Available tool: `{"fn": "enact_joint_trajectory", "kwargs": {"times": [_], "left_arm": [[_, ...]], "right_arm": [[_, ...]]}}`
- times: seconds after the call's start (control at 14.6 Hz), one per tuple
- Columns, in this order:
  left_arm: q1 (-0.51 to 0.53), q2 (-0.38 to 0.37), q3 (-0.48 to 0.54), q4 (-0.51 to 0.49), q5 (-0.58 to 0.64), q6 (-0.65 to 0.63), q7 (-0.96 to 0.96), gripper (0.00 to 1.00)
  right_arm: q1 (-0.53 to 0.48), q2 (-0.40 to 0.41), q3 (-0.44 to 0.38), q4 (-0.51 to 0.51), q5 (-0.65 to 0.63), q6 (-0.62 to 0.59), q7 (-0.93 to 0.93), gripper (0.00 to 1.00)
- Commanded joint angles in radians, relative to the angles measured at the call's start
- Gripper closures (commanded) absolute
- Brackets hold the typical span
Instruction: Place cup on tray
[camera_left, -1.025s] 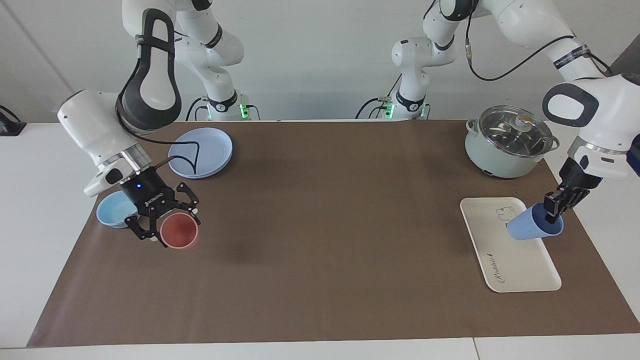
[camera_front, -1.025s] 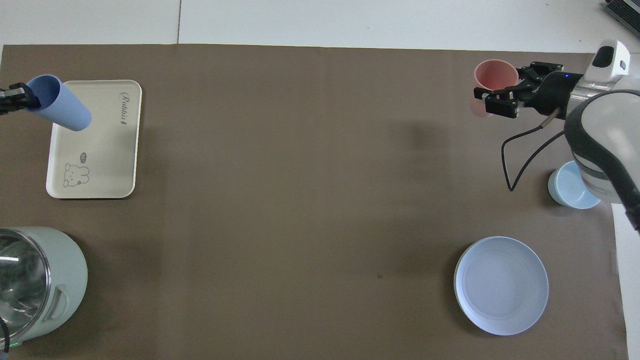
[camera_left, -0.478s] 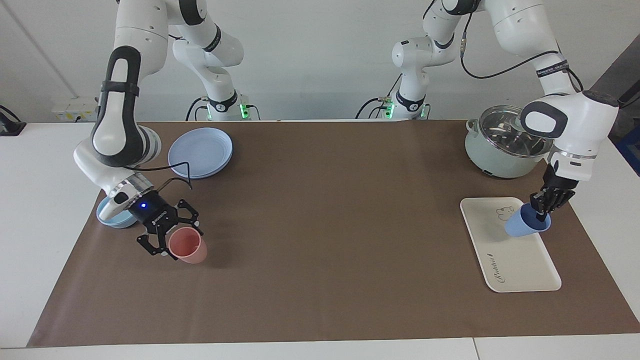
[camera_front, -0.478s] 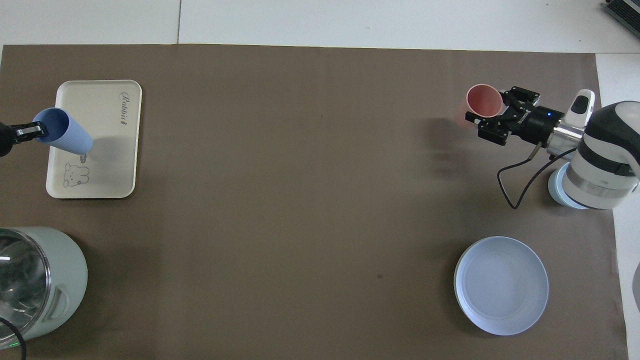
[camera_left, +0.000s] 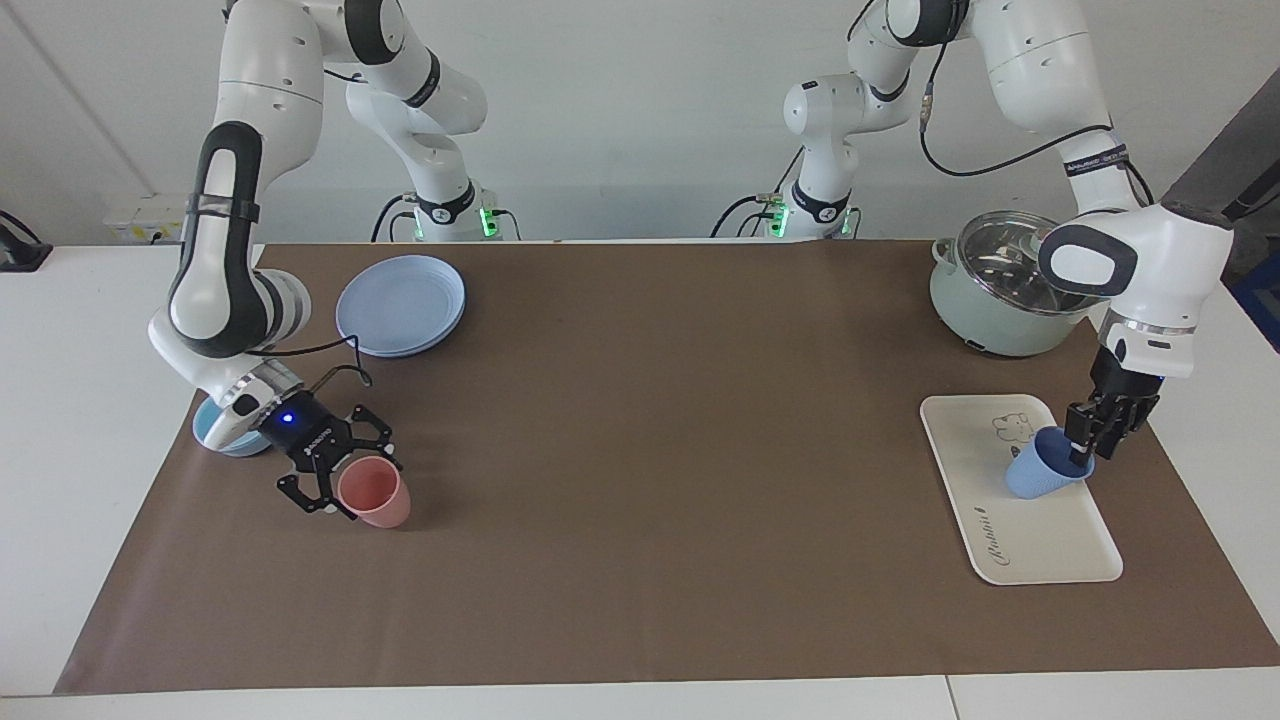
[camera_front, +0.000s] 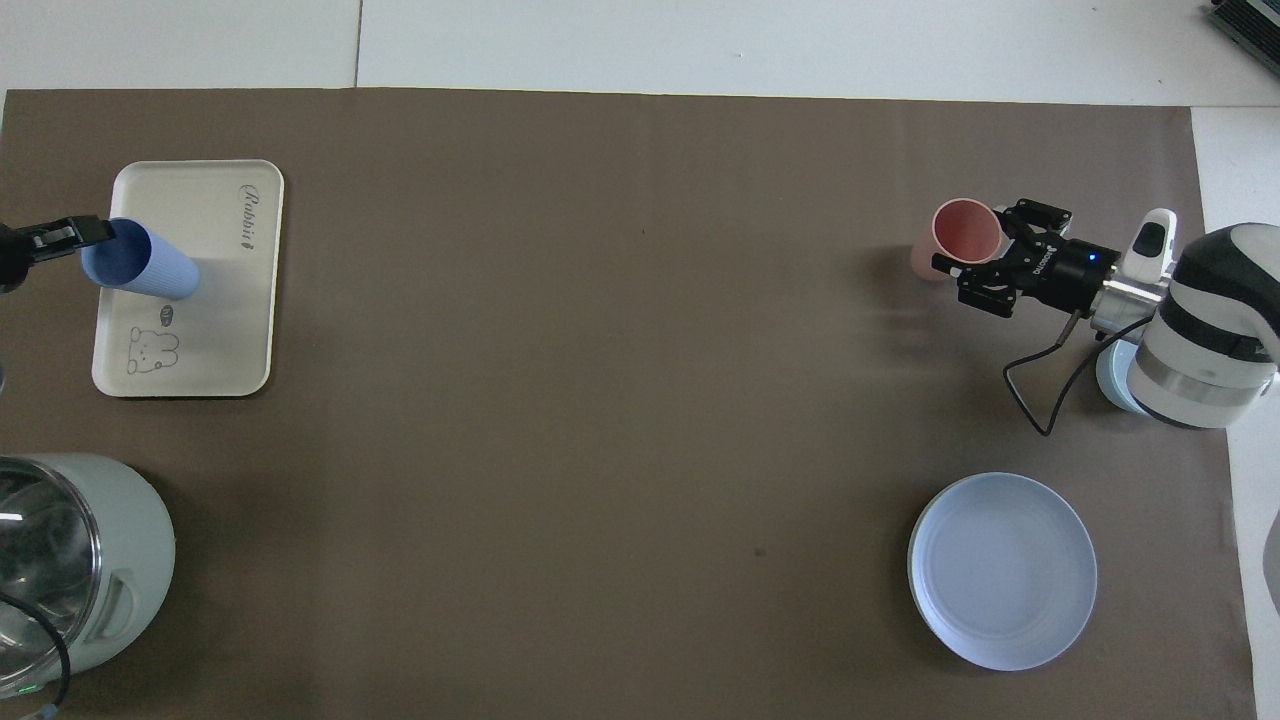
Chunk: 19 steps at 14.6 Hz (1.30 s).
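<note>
The periwinkle-blue cup (camera_left: 1040, 478) is tilted over the cream tray (camera_left: 1040, 545), close to the bear drawing. My left gripper (camera_left: 1082, 453) is opening at the cup's rim from above. In the overhead view the cup (camera_front: 150, 268) leans over the tray (camera_front: 220, 330) with the left gripper (camera_front: 95, 232) at its rim. My right gripper (camera_left: 350, 480) is low over the mat at the right arm's end, shut on the rim of a salmon-pink tumbler (camera_left: 380, 497) held just above the mat; both show in the overhead view, the gripper (camera_front: 985, 252) and the tumbler (camera_front: 965, 228).
A pale-green pot with a glass lid (camera_left: 1010, 285) stands nearer to the robots than the tray. A blue-lavender plate (camera_left: 402, 303) and a light-blue bowl (camera_left: 212, 437) lie at the right arm's end, the bowl partly under the right wrist.
The left gripper has lowered the blue cup, still tilted, toward the tray. The right gripper has lowered the pink tumbler toward the mat.
</note>
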Motion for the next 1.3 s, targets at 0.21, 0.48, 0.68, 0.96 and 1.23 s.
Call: {"fn": "enact_joint_trajectory", "kwargs": {"times": [0.21,0.48,0.68,0.96,1.23], "left_arm": [[-0.011,0.039,0.005,0.25,0.057,-0.329,0.012,0.0],[-0.104,0.028,0.003,0.389,0.239,-0.61,-0.116,0.0],[-0.15,-0.027,-0.003,0.403,0.292,-0.725,-0.193,0.0],[-0.178,-0.14,-0.01,0.366,0.301,-0.82,-0.198,0.0],[-0.181,-0.245,-0.058,0.351,0.388,-0.969,-0.201,0.0]], "right_arm": [[-0.01,-0.05,0.011,-0.085,0.052,-0.007,-0.09,1.0],[-0.011,-0.05,0.011,-0.081,0.054,-0.001,-0.083,0.0],[-0.004,-0.063,0.011,-0.067,0.054,0.01,-0.07,0.0],[0.03,-0.157,0.008,-0.068,0.025,0.065,0.08,0.0],[0.084,-0.223,0.007,-0.061,-0.125,0.171,0.322,0.0]]}}
